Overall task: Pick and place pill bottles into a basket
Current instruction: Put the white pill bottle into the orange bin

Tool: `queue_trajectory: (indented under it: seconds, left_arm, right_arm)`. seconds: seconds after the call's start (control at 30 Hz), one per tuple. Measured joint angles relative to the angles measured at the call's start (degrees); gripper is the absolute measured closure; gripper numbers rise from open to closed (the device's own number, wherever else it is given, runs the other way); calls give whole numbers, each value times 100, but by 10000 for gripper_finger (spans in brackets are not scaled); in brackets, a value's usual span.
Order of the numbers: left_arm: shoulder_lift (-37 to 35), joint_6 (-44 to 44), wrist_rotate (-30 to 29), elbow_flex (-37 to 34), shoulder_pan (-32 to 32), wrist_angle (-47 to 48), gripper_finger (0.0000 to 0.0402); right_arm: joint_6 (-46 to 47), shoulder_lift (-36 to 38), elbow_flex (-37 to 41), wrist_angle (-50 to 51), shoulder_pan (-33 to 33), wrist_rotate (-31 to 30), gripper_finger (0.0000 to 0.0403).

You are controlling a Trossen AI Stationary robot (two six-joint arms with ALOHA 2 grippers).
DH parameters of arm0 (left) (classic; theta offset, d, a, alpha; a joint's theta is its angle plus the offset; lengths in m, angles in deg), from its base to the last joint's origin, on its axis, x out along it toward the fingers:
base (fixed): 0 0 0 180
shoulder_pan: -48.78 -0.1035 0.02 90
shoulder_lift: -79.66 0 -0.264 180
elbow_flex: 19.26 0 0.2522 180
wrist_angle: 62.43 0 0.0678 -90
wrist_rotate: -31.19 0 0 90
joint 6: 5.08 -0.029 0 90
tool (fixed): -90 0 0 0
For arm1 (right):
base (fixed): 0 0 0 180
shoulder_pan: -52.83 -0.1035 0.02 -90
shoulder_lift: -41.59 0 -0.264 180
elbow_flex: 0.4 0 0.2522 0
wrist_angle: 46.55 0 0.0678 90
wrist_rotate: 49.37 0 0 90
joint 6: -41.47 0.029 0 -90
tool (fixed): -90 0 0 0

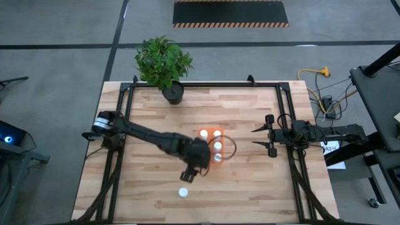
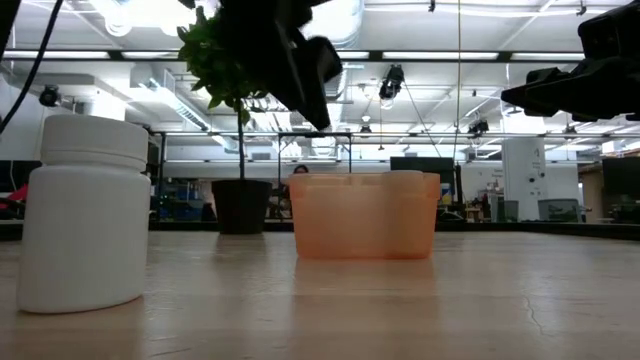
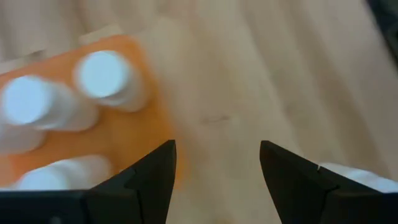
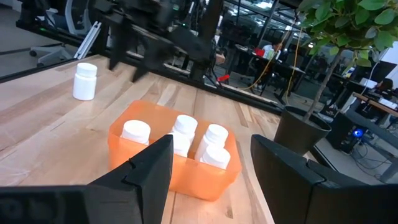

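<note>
The left claw (image 1: 192, 172), its fingers spread and empty, hangs just off the basket's (image 1: 204, 134) 7 o'clock corner, above bare wooden planks. The translucent orange basket holds smooth white capped pill bottles (image 1: 217, 146); one lone bottle (image 1: 183, 192) stands toward 6 o'clock. The right claw (image 1: 261, 140), open, waits at 3 o'clock by the table (image 1: 250, 187) edge.

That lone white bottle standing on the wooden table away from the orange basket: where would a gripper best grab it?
Probably from straight above, fingers closing on opposite sides of the small white cylindrical pill bottle, around its body just below the cap. It stands upright and alone, apart from the orange basket, leaving room all round. The open left gripper hovers nearest.
</note>
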Motion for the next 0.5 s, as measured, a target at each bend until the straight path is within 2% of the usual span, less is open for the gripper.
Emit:
queue_trajectory:
  seconds: [0.27, 0.5]
  left_arm:
    - [0, 55, 2, -11, 847, -4, 188]
    - [0, 610, -119, -92, 1239, 79, 188]
  right_arm:
    - [0, 0, 0, 0, 1, 0, 197]
    - [0, 0, 0, 0, 0, 0, 197]
